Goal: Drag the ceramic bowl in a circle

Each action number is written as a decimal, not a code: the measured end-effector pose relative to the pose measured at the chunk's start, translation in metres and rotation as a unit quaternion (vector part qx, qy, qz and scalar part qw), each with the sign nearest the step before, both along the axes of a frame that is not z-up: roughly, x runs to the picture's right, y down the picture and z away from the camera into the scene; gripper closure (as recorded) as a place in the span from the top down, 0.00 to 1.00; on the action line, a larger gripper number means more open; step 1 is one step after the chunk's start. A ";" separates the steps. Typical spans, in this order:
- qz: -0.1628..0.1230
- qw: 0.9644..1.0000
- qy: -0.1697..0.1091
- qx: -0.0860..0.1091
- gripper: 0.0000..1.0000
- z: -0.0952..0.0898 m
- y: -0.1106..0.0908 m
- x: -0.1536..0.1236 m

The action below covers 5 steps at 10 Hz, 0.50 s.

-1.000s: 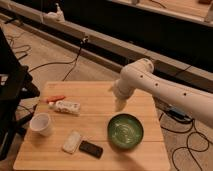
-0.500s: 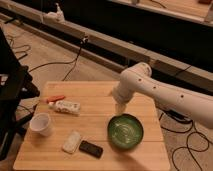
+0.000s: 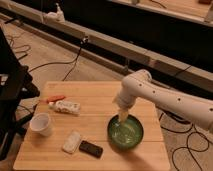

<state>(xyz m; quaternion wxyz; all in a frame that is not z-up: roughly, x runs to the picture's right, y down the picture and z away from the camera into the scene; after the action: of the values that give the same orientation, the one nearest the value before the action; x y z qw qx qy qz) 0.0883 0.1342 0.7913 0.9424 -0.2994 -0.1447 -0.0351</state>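
Observation:
The ceramic bowl [image 3: 126,133] is wide, round, glossy green and sits on the wooden table [image 3: 95,100] near its front right corner. My white arm reaches in from the right and bends down over the bowl. My gripper [image 3: 123,116] points down at the bowl's far rim, just at or inside the edge. The arm's wrist hides the gripper's upper part.
A white cup [image 3: 41,124] stands at the table's left edge. A white packet [image 3: 66,106] with an orange item [image 3: 55,98] lies behind it. A pale bar [image 3: 72,141] and a black phone-like object [image 3: 92,148] lie left of the bowl. Cables run across the floor.
The arm has moved mostly down, bringing the gripper lower over the bowl's far rim. The bowl has not visibly moved.

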 end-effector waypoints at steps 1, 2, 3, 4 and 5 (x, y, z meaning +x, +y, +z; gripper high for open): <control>0.009 1.000 0.002 -0.007 0.70 0.004 0.004 0.004; 0.037 0.999 0.004 -0.021 0.70 0.014 0.012 0.012; 0.061 0.998 0.002 -0.024 0.70 0.019 0.014 0.016; 0.064 0.998 0.001 -0.024 0.70 0.020 0.014 0.017; 0.063 0.998 0.000 -0.024 0.70 0.020 0.013 0.014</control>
<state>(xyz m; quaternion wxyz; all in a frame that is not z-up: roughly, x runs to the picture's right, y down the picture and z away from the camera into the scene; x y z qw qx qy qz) 0.1026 0.1476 0.8113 0.9353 -0.3122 -0.1641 0.0280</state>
